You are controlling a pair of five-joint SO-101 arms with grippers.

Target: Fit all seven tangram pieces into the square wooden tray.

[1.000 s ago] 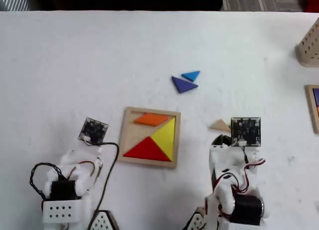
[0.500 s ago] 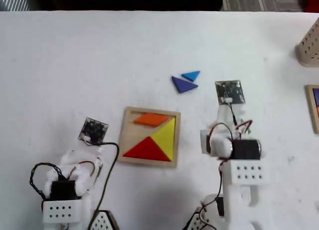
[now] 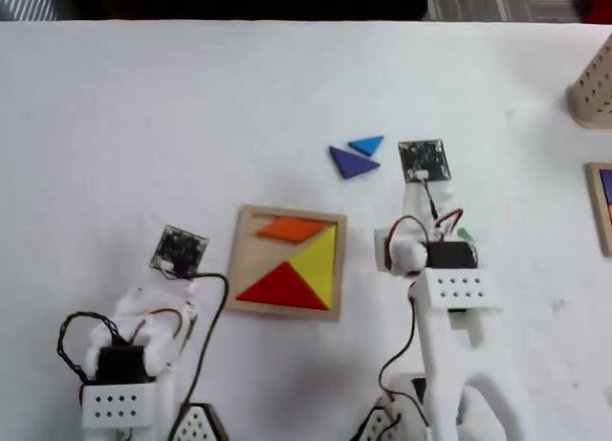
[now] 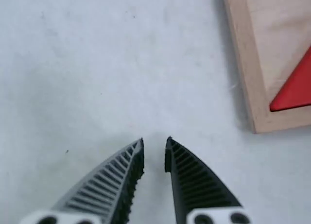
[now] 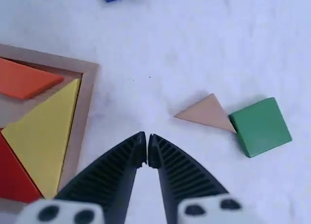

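The square wooden tray (image 3: 246, 259) holds an orange parallelogram (image 3: 290, 229), a yellow triangle (image 3: 318, 264) and a red triangle (image 3: 280, 286). Two blue triangles (image 3: 354, 156) lie on the table beyond it. My right gripper (image 5: 147, 147) is shut and holds nothing. It hovers over bare table between the tray's rim (image 5: 89, 95) and a tan triangle (image 5: 206, 112), which touches a green square (image 5: 260, 127). My left gripper (image 4: 154, 147) points at bare table beside the tray's corner (image 4: 252, 114), its tips a narrow slit apart around nothing.
The right arm (image 3: 449, 288) stretches out right of the tray and covers the tan triangle from above. A perforated wooden block (image 3: 595, 92) and another wooden tray's edge (image 3: 601, 207) stand at the far right. The left arm (image 3: 120, 364) sits folded at the front left.
The right arm has unfolded and reached away from its base, its wrist now near the blue triangles and the tan triangle. The left arm has not moved.
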